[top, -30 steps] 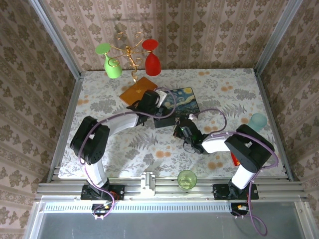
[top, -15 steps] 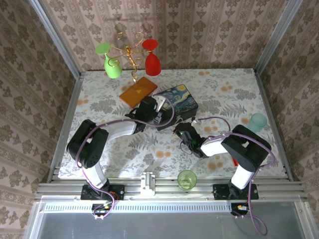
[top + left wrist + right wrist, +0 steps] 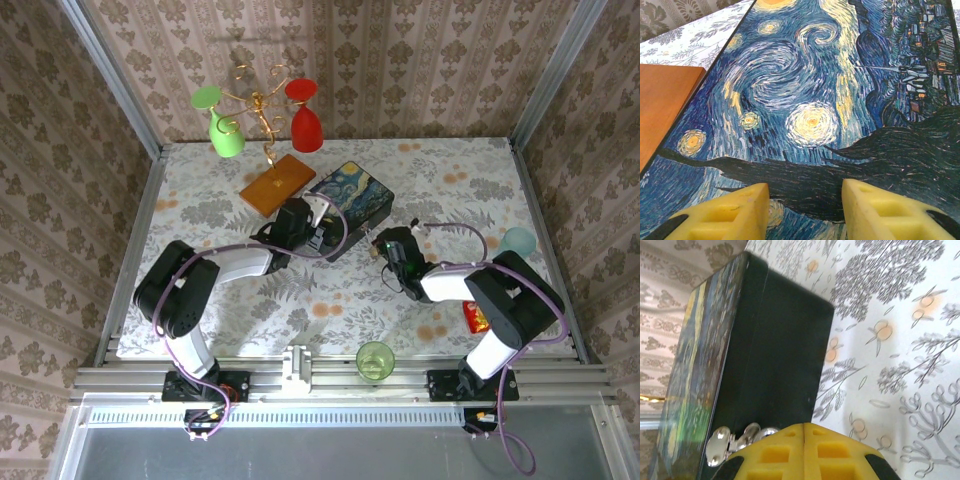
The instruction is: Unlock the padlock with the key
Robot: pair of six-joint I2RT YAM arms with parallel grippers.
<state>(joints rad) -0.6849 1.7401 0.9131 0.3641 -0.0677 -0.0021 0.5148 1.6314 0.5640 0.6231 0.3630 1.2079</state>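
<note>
At the centre of the top view, both arms meet at the box (image 3: 352, 192). The left gripper (image 3: 320, 237) sits at its lower-left corner. The right gripper (image 3: 384, 247) lies just off its lower-right side. Step in hand, as judged: bringing the key to the padlock, with nothing showing the lock opened yet.

Left wrist view: the fingers (image 3: 730, 212) stand part-way apart at the bottom edge, over the painted lid, with nothing between them. Whether they press on the lid cannot be told. An orange board (image 3: 662, 107) lies at the left edge, beside the box.

Right wrist view: the claw is closed, pads flush along a seam at bottom centre. Silver pieces (image 3: 720, 446) — a ring, key heads or possibly a shackle — show at lower left, just beside the pads and against the box's dark side. Whether they are gripped cannot be told. The padlock's brass body cannot be made out; by judgement it hangs at this side of the box.

The next move calls for a steadied box and a fine, aligned approach to the keyhole.

The top view gives the layout of arms and box; the right wrist view gives the metalwork, too small to read from above; the left wrist view gives the left finger gap.
</note>
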